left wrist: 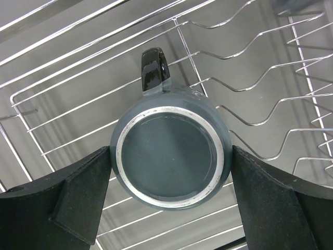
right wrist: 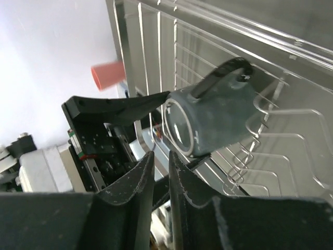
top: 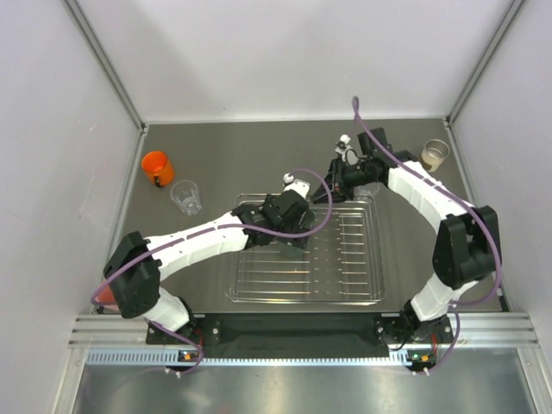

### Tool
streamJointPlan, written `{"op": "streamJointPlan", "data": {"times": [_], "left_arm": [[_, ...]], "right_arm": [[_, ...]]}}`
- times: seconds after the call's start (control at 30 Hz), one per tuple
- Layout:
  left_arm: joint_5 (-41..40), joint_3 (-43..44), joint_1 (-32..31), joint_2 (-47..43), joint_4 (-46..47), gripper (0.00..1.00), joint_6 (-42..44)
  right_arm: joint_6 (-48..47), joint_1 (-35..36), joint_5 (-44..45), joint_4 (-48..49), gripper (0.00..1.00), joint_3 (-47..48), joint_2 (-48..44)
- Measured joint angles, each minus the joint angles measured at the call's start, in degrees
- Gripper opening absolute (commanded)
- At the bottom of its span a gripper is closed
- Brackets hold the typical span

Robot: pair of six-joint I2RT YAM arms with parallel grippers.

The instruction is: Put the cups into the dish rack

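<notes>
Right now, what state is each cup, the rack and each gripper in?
dish rack: one cup seen in it.
dark grey cup: upside down in the rack.
orange cup: on the table, unloaded.
clear cup: upright on the table, unloaded.
cream cup: upright on the table, unloaded.
pink cup: on the table, half hidden.
left gripper: wide, closed on the dark grey cup.
right gripper: nearly shut, empty.

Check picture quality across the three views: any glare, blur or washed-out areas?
Top external view: even, soft light, though the clear cup nearly vanishes against the grey table. Left wrist view: sharp, with bright glints on the dish rack wires and the dark grey cup rim. Right wrist view: tilted, the right claw slightly soft up close, the white wall washed out.
</notes>
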Motion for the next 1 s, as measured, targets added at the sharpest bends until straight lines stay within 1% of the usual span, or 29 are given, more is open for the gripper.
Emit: {"op": "streamJointPlan", "data": {"times": [0.1, 0.27, 0.63, 0.73, 0.8, 1.0], "left_arm": [[0.0, -0.7, 0.0, -0.4, 0.8, 0.91, 0.0], [-0.3, -2.1, -0.2, -1.2, 2.4, 0.91, 0.2], [-0.5, -2.5, -0.3, -1.5, 3.4, 0.91, 0.4], [-0.5, -2.5, -0.3, -1.5, 3.4, 0.9, 0.4], [-0.5, -2.5, -0.3, -1.5, 3.5, 0.9, 0.4], [-0.9, -2.6, -0.5, -1.5, 3.2, 0.9, 0.8]], "right_arm": [[-2.1, 2.5, -1.6, -0.9, 0.16, 2.6, 3.2], [-4.0, 5.6, -3.4, -2.1, 0.15, 2.8, 6.2], [-6.1, 9.9, -6.0, -2.1, 0.14, 1.6, 8.1], [-6.8, 10.6, -5.6, -2.0, 0.13, 0.6, 9.0], [-7.3, 10.7, -4.5, -2.1, 0.1, -0.3, 9.6], [-7.4, 10.7, -3.8, -1.4, 0.08, -1.6, 9.9]]}}
